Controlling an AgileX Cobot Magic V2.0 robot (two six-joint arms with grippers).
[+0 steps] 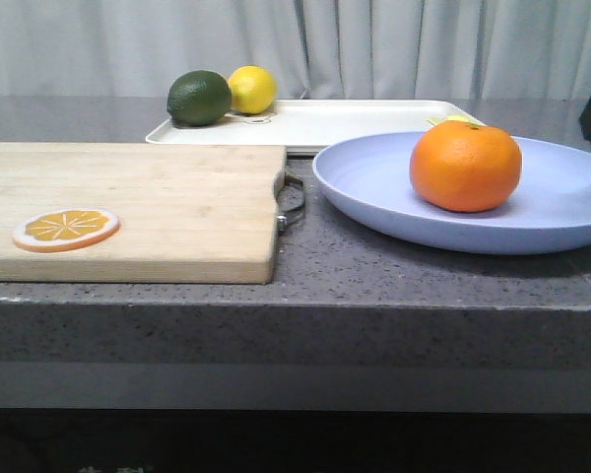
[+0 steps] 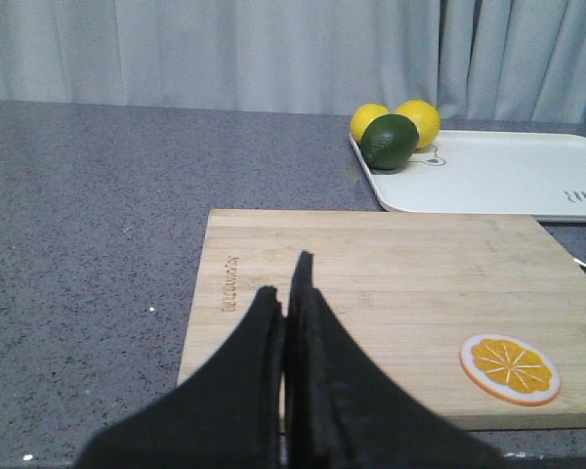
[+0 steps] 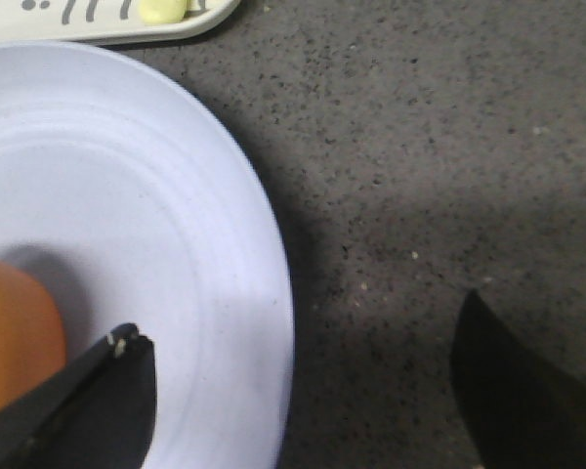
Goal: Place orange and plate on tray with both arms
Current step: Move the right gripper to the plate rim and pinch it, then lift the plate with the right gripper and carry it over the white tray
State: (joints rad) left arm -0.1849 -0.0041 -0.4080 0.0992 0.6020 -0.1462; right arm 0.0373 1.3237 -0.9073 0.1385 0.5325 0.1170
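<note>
The orange (image 1: 465, 166) sits on the pale lavender-blue plate (image 1: 374, 187) at the right of the table; both also show in the right wrist view, the orange (image 3: 10, 342) and the plate (image 3: 176, 215). The cream-white tray (image 1: 355, 120) lies behind them, and it shows in the left wrist view (image 2: 488, 176). My right gripper (image 3: 298, 327) is open and straddles the plate's rim, one finger over the plate near the orange, the other over the bare table. My left gripper (image 2: 288, 278) is shut and empty, above the wooden cutting board (image 2: 391, 293).
The cutting board (image 1: 128, 202) lies at the left with a flat orange slice (image 1: 66, 229) on it and a metal handle (image 1: 292, 202) facing the plate. A green avocado (image 1: 198, 98) and a yellow lemon (image 1: 252, 89) sit on the tray's left end. Curtains hang behind.
</note>
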